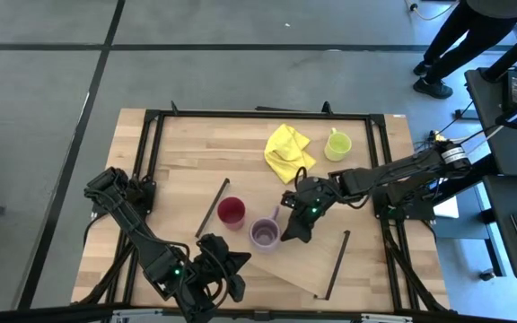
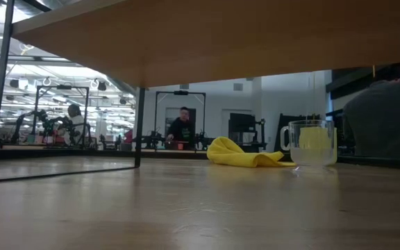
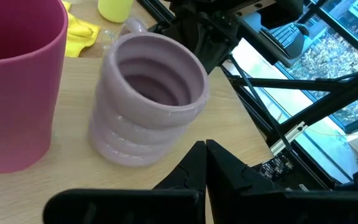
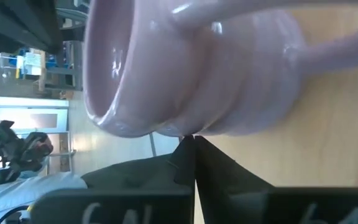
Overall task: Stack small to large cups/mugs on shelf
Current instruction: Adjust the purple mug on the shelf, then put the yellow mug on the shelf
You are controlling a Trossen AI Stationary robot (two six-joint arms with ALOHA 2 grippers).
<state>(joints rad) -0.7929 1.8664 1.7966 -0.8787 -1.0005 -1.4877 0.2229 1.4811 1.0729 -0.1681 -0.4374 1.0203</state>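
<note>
Two vessels stand side by side on the light-wood shelf [image 1: 267,260]: a red cup [image 1: 232,212] and, just to its right, a ribbed purple mug [image 1: 265,234]. The right gripper [image 1: 293,235] sits clenched and empty beside the mug's handle, apparently just touching it, though the close view is unclear. Close together on the tabletop [image 1: 187,144] are a yellow-green mug [image 1: 337,144] and yellow cloth [image 1: 287,151]; the left gripper [image 1: 233,285] rests clenched near the front edge.
</note>
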